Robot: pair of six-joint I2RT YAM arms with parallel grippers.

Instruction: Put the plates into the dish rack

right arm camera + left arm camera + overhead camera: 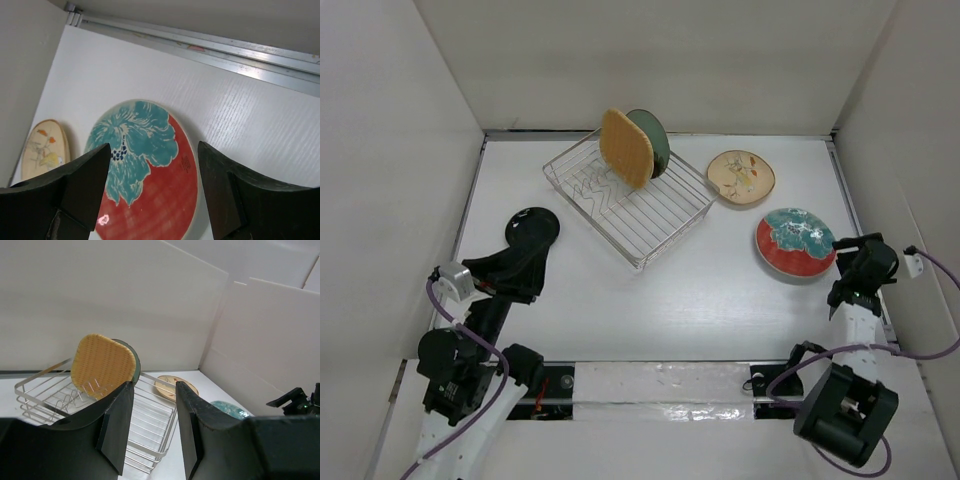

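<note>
- The bench (670, 300) is carrying a job that is looking partly done: two plates are standing racked and three are lying loose.
- The dish rack (655, 220) is sitting at 12 o'clock of the bench centre, turned on a diagonal, with its near slots showing free.
- The red-rimmed plate (792, 243) is lying flat at 3 o'clock, and picking it up is looking like the step in hand.
- The orange-tan plate (625, 147) is standing on edge at the rack's far end, with the green plate (655, 140) leaning just behind it.
- The beige plate (741, 177) is lying flat at 1 o'clock, between the red-rimmed plate and the rack, so a direct carry is likely passing over it.
- The black plate (532, 226) is lying at 9 o'clock, right at the left arm's tip.
- The right gripper (152, 150) is hovering released, its jaws spread wide over the red-rimmed plate; next it is likely needing to drop onto the rim and lift.
- The left gripper (152, 390) is facing the rack, jaws parted, with nothing showing between them.
</note>
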